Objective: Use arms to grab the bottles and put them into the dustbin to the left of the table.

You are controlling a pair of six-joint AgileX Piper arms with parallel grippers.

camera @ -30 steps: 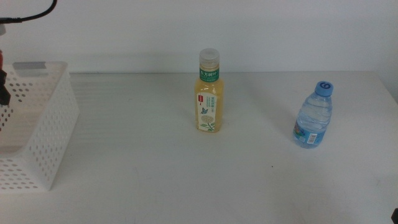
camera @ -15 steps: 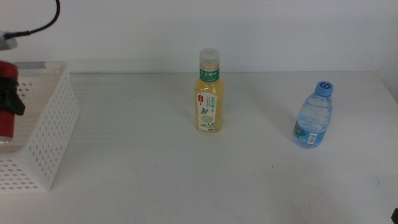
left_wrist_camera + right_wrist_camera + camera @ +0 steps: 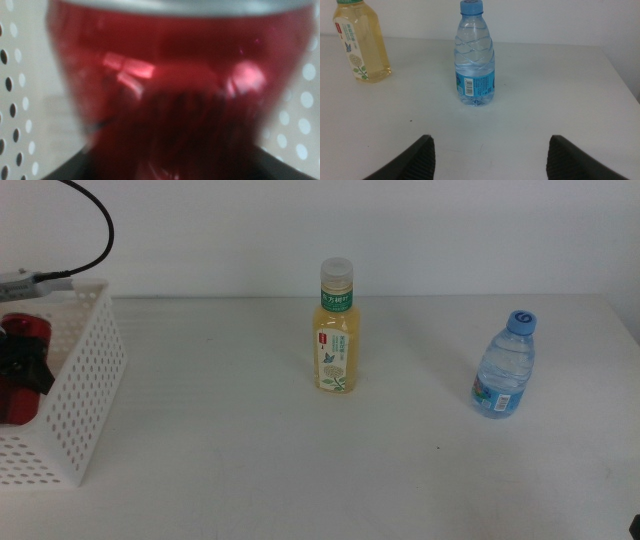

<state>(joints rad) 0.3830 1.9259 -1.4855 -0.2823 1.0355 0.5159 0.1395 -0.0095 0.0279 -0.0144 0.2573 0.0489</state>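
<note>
The red drink can hangs inside the white perforated dustbin at the table's left end, with my left gripper shut on it. In the left wrist view the can fills the picture, with perforated basket walls on both sides. The yellow bottle stands upright mid-table, and the blue-capped water bottle stands at the right. My right gripper is open and low near the table's front right. It faces the water bottle, well short of it, with the yellow bottle farther off.
The off-white table stretches bare between the dustbin and the two standing bottles. A black cable loops above the dustbin's rim. The table's right edge lies just past the water bottle.
My left gripper has carried the red can rightward and down, deeper into the dustbin. The two bottles and the right arm have not moved.
</note>
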